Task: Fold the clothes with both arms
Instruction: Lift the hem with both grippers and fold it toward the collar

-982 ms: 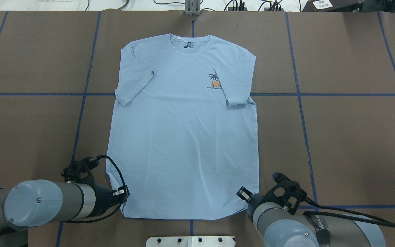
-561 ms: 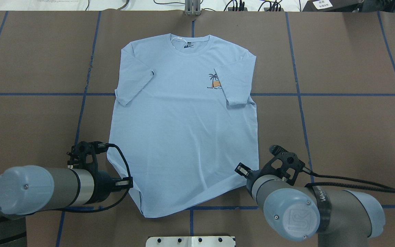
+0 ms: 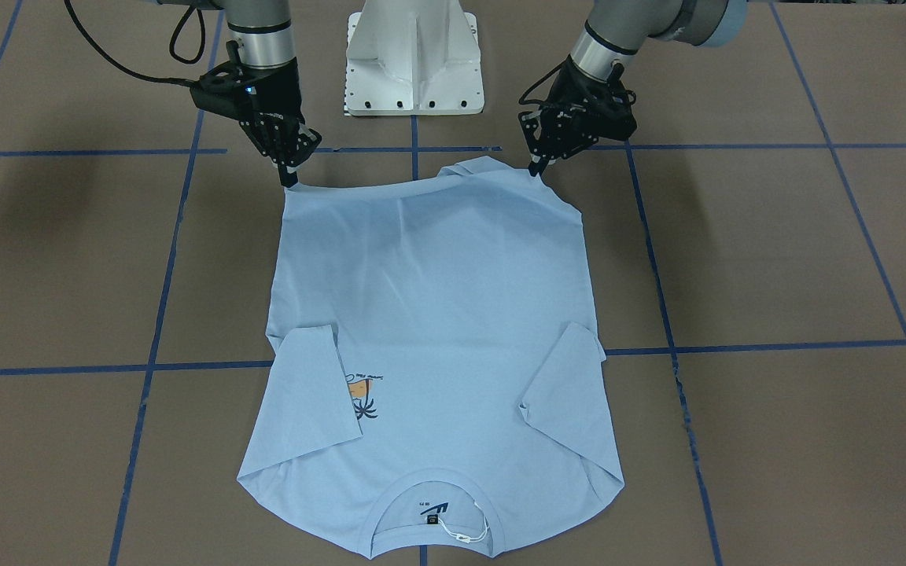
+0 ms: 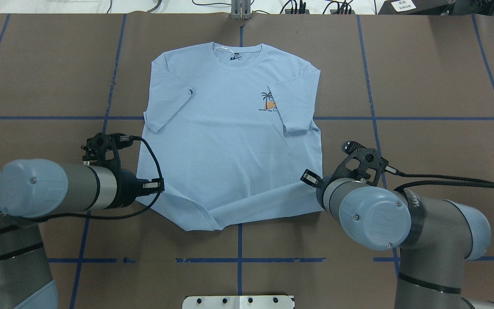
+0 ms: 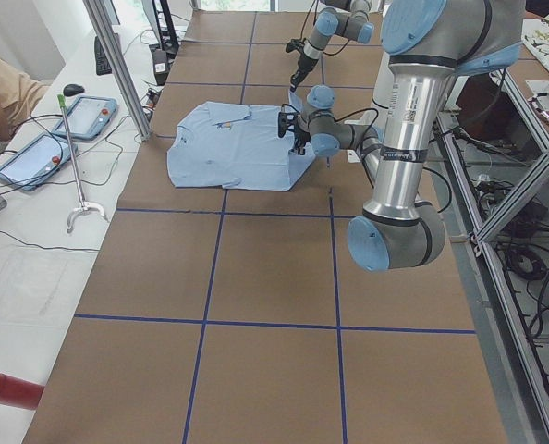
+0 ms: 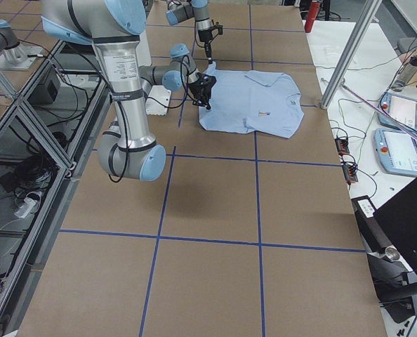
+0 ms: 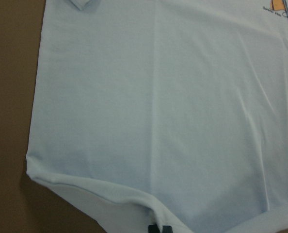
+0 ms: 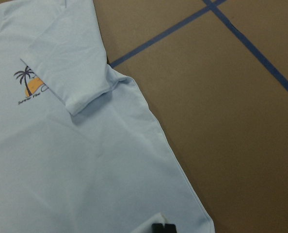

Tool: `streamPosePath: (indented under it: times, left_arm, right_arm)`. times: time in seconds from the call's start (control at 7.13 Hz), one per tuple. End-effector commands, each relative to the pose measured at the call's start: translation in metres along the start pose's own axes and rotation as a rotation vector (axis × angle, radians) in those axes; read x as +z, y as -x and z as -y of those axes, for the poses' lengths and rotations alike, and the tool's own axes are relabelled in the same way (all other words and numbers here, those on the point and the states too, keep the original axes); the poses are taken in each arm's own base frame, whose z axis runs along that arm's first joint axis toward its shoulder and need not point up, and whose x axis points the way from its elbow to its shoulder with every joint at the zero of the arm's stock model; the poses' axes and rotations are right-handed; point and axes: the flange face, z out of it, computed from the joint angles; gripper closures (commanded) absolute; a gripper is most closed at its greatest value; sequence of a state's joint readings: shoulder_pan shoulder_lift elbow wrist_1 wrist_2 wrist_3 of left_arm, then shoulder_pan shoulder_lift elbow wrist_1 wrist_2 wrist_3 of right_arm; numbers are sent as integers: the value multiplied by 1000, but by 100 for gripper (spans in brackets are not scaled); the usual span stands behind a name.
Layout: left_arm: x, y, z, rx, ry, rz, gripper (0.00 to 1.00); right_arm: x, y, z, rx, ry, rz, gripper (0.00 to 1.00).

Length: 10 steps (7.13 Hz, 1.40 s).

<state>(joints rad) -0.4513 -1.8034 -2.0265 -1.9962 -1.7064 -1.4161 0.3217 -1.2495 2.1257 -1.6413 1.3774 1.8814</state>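
Observation:
The clothes are one light blue T-shirt [image 4: 230, 141] lying face up, collar [image 3: 433, 511] away from the robot and both sleeves folded inward. Its chest print [image 4: 268, 103] peeks out beside one sleeve. My left gripper [image 3: 535, 167] is shut on one corner of the bottom hem and my right gripper [image 3: 289, 179] on the other. The hem [image 4: 212, 219] hangs raised and slack between them, sagging in the middle. In the wrist views the T-shirt [image 7: 158, 97] [image 8: 61, 170] fills much of the frame, with dark fingertips [image 7: 158, 228] [image 8: 162, 227] pinching cloth at the bottom edge.
The brown table [image 4: 435, 171] is marked with blue tape lines. The white pedestal base [image 3: 414, 55] stands at the robot's side of the table. Cables and plugs [image 4: 315, 6] lie along the far edge. Tablets [image 5: 48, 129] and a red cylinder [image 5: 6, 388] lie beside the table.
Both grippers have moved away from the robot toward the collar, carrying the hem corners. The hem has left the near table edge and now hangs lifted over the shirt's lower half.

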Motion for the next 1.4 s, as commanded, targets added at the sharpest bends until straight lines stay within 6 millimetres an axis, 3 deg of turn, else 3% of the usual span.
streamPosePath:
  times: [0.0,0.28,0.42,0.56,0.7,0.84,0.98,1.12,1.26]
  left_arm:
    - [18,0,57,-41,-81,30,100]
    - [39,-2,118,-86,-164,67,100]
    - [42,8,160,-110,-223,55,100]
    - [60,37,193,-124,-268,51,100]
    - [66,51,226,-142,-316,46,100]
    - [73,56,250,-160,-337,65,100]
    - [90,51,263,-155,-343,44,100]
    - [103,59,266,-153,-344,40,100]
    - [110,56,270,-156,-347,49,100]
  right_arm:
    - [17,25,54,-37,-35,-23,100]
    - [39,46,114,-66,-48,-67,100]
    - [59,68,138,-74,-69,-96,100]
    - [90,89,161,-54,-85,-126,100]
    - [122,90,186,-25,-96,-104,100]
    - [137,91,213,5,-62,-95,100]
    - [149,97,224,12,-56,-113,100]
    - [157,104,226,6,-56,-127,100]
    - [164,110,227,5,-56,-139,100]
